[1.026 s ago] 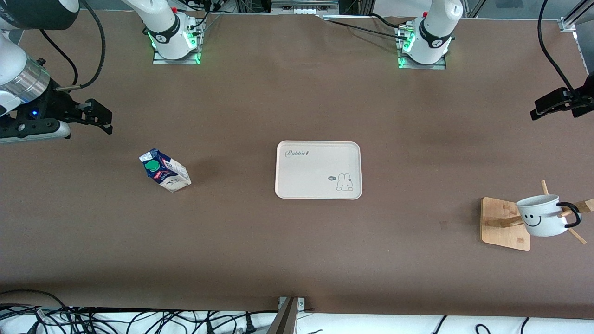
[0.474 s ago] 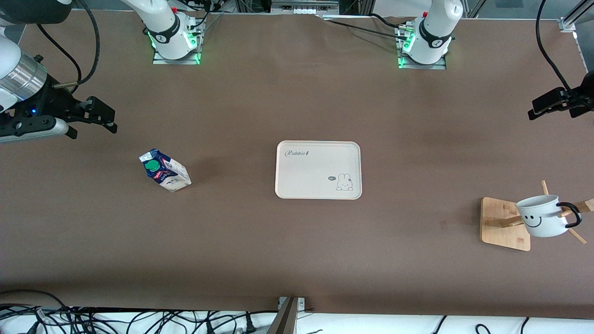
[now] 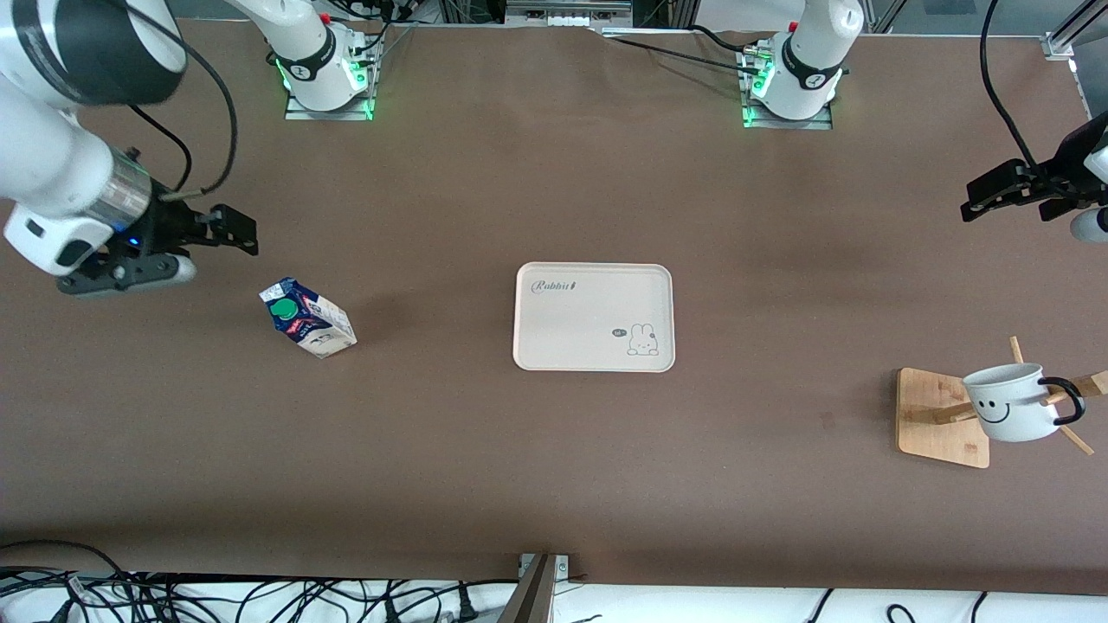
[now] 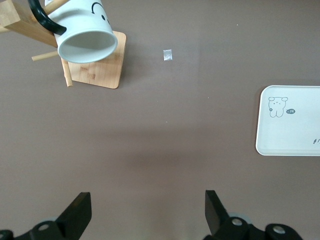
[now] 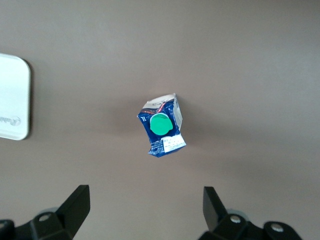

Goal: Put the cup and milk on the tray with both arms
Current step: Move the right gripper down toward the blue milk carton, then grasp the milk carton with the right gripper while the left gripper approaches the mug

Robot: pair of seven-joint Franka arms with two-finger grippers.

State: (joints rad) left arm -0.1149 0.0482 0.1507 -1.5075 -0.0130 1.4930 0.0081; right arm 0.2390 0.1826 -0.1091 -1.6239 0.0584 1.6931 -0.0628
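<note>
Milk (image 3: pixel 307 317) upright toward right arm's end; empty tray (image 3: pixel 594 317) mid-table; smiley cup (image 3: pixel 1011 401) tilted on pegs, left arm's end.

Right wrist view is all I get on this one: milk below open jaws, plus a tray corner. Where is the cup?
Observer: The cup hangs tilted on a bamboo rack toward the left arm's end of the table, nearer to the front camera than the tray.
Operator: Is the left gripper on it?
Observer: No. The left gripper hovers over bare table, jaws open, holding nothing.
Operator: Anything on the tray?
Observer: Nothing; its whole surface is bare.
</note>
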